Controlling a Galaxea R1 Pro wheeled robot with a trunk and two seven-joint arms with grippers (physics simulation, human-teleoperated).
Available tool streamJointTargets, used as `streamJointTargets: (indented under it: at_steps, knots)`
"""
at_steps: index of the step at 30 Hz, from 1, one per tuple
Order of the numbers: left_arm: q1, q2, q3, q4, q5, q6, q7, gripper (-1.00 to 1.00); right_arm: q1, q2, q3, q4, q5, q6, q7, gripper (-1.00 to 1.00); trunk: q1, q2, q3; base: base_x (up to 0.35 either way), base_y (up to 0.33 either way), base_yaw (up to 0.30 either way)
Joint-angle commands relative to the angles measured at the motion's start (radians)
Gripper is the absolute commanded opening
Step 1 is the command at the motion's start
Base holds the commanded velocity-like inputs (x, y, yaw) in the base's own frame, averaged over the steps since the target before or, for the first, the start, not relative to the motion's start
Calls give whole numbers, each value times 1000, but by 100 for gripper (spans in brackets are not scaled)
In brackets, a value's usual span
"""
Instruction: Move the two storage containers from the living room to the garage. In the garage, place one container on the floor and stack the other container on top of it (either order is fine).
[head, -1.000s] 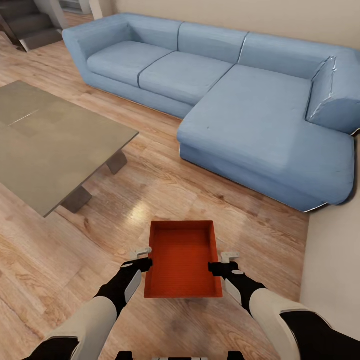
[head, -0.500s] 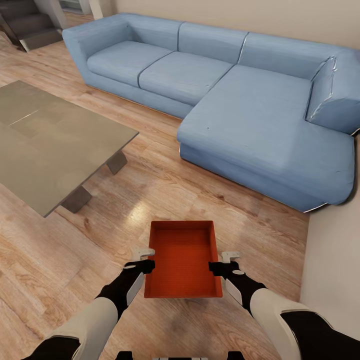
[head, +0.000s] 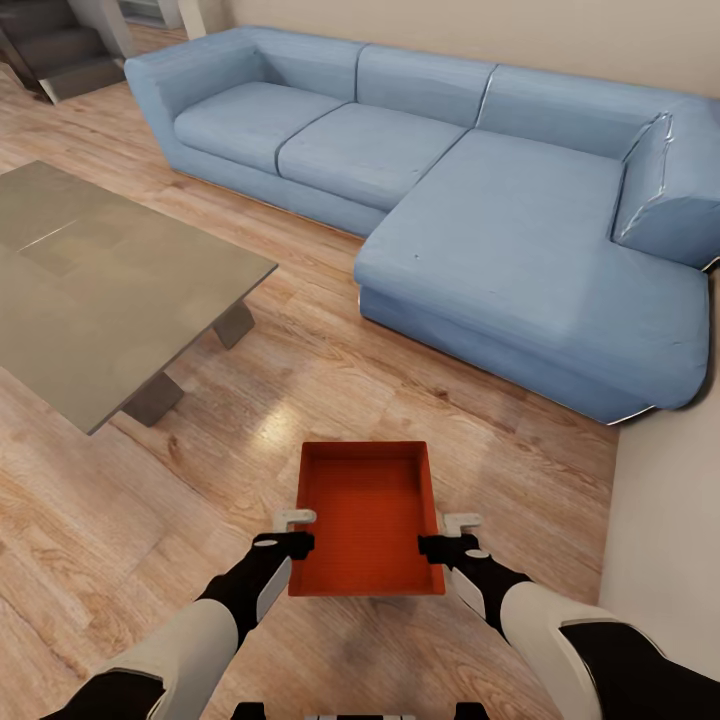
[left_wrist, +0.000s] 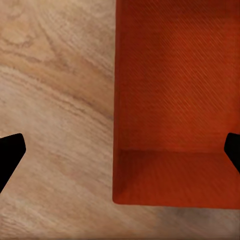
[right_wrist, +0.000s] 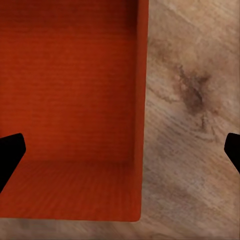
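From the head view, an orange-red box (head: 366, 518) sits on the light wood floor (head: 300, 400) of the living room, right in front of the robot. The box is open on top and has nothing in it. The left hand (head: 294, 529) is at the left wall of the box, and the right hand (head: 450, 534) is at the right wall. Each hand hangs over a side wall near the end closest to the robot. A big blue sofa (head: 480, 220) stands farther back, well apart from the box. A low grey coffee table (head: 100, 280) stands off to the left. In the left wrist view, the box (left_wrist: 175, 100) lies on the floor (left_wrist: 55, 100), and its side wall runs between the two dark fingertips (left_wrist: 10, 152) of the left hand. The fingertips are wide apart and hold nothing. In the right wrist view, the box (right_wrist: 70, 100) lies on the floor (right_wrist: 190, 110) too. Its side wall runs between the two dark fingertips (right_wrist: 10, 152) of the right hand. These are also wide apart, with nothing clamped between them.
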Motion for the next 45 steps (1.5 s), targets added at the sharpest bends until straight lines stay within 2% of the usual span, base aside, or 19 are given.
streamJointTargets:
  at_steps: [1,9,45]
  knots:
    - [0,1,-8,-1,11,5,8,100,-1,0,3,2,0,-3,-4,100,0,0,0,0,0,0]
    - [0,1,-7,-9,14,7,16,100,-1,0,3,6,1,-3,-5,100,0,0,0,0,0,0]
    - [0,8,-4,-14,15,8,17,100,0,4,3,6,1,-3,0,100,138,-252,-113,0,0,0]
